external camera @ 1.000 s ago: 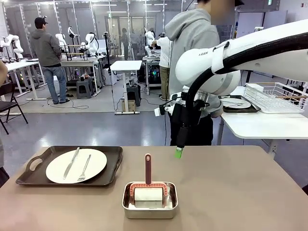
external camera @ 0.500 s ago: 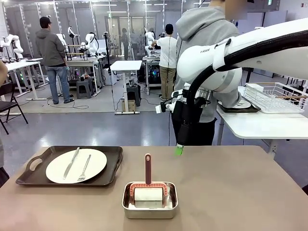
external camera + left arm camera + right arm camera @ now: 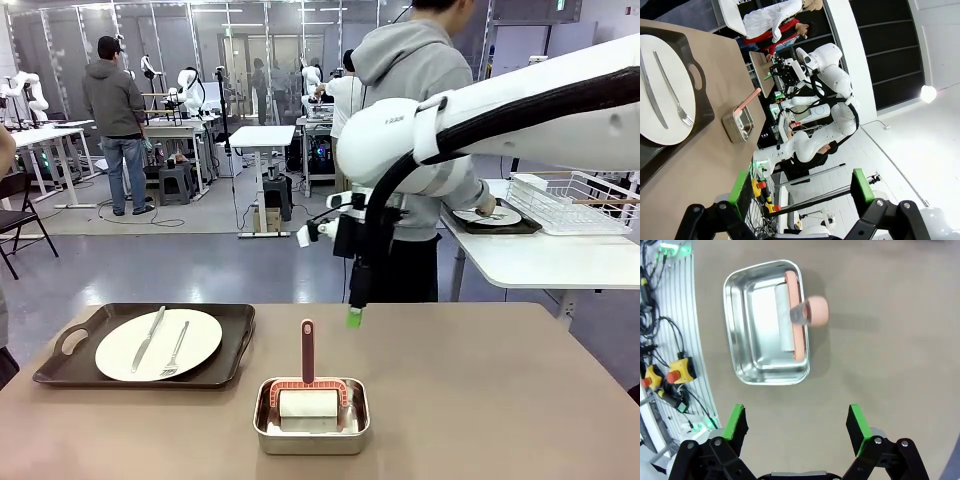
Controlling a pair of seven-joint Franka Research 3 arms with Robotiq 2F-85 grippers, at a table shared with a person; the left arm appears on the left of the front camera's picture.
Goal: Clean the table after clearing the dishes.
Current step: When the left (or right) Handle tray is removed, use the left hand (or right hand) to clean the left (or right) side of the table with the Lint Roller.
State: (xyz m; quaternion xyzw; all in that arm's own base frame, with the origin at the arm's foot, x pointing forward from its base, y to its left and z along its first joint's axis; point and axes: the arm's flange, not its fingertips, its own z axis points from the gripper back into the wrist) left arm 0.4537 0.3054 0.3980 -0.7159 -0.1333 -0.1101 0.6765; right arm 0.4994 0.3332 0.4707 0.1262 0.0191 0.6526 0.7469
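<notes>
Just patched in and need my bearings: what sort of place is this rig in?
Likely a robotics lab, not a dining room: emergency-stop buttons and cabling beside the table, equipment benches behind.

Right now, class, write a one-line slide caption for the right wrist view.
Open right gripper hovers above the tan table, near a steel pan holding a pink-handled roller.

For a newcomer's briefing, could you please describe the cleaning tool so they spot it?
On the tan table, a small steel pan sits centrally near the robot's edge. In it stands the white roller, alone in having an upright pink handle.
</notes>
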